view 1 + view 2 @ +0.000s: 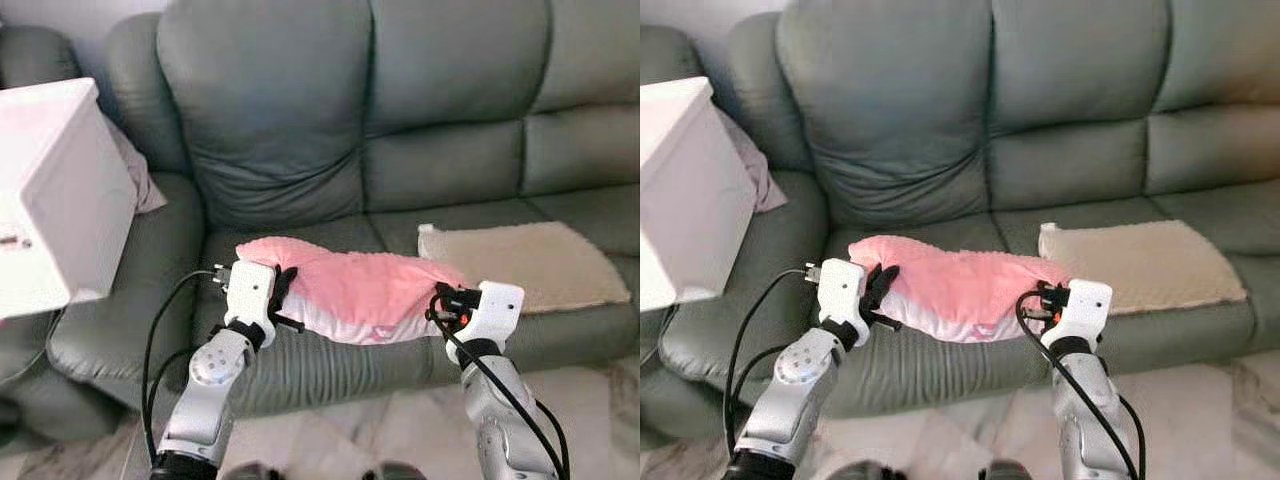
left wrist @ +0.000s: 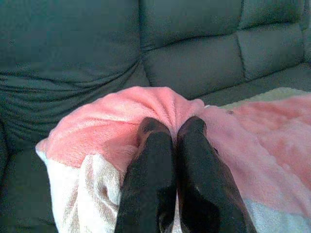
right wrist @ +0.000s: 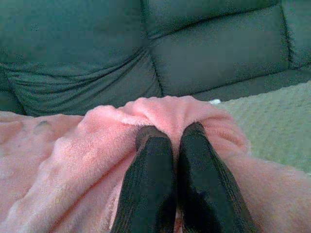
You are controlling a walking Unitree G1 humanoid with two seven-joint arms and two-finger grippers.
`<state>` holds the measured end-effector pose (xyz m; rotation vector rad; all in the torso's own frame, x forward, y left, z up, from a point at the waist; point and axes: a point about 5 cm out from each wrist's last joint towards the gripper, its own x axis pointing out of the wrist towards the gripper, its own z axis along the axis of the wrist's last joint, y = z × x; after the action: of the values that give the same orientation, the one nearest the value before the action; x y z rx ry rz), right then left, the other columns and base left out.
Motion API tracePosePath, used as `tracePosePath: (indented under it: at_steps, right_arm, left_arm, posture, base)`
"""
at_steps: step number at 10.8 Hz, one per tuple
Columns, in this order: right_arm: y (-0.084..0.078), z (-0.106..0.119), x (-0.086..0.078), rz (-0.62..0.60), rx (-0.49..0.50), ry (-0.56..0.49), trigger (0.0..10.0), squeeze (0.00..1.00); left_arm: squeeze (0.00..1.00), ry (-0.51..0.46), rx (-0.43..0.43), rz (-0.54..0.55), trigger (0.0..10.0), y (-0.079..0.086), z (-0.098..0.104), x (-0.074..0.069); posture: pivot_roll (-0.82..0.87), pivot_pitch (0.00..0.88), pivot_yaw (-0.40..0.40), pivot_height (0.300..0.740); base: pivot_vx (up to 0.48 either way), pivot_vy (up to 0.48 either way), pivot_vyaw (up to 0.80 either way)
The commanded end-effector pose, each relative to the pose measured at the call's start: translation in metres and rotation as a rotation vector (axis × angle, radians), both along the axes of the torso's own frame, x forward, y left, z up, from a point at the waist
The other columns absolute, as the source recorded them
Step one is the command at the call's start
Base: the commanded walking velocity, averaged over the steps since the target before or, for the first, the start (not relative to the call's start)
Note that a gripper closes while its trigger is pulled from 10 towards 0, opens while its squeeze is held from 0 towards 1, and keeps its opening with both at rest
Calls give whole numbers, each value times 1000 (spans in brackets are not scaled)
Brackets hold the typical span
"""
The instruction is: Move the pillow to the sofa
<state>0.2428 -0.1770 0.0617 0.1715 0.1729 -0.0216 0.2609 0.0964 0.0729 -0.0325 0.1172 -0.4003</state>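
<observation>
Sofa: grey-green leather, three seats, deeply padded back cushions, broad rolled arm at its left end.
On the seat: beige textured mat, flat across the middle seat cushion, reaching its front edge.
Pink plush pillow with white underside, over the left seat; whether it rests there cannot be told.
Pale cloth draped on the left arm.

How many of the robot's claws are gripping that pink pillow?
2. The left claw pinches the pink pillow's left end; the right claw pinches its right end, above the sofa seat.
</observation>
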Motion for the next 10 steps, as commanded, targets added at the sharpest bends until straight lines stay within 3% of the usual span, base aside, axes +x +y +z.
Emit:
tracePosePath:
  at_steps: [1, 5, 7, 10]
  right_arm:
    - [4, 7, 4, 10, 4, -31, 10000, 0]
    - [6, 7, 4, 10, 7, -32, 10000, 0]
    - [9, 8, 4, 40, 0, -43, 10000, 0]
    - [8, 8, 5, 35, 8, -42, 10000, 0]
  left_arm:
    - [0, -43, -7, -9, 10000, -1, 9, 2]
    - [0, -42, 0, -10, 10000, 0, 9, 3]
    - [0, -41, 14, 16, 10000, 1, 9, 4]
    - [0, -36, 38, 68, 10000, 8, 8, 8]
  posture:
    - [-45, 0, 32, 740]
    - [-44, 0, 37, 740]
    - [-43, 0, 36, 740]
    - [-35, 0, 36, 740]
  base:
    - [390, 0, 0]
    - [384, 0, 0]
    - [0, 0, 0]
    - [0, 0, 652]
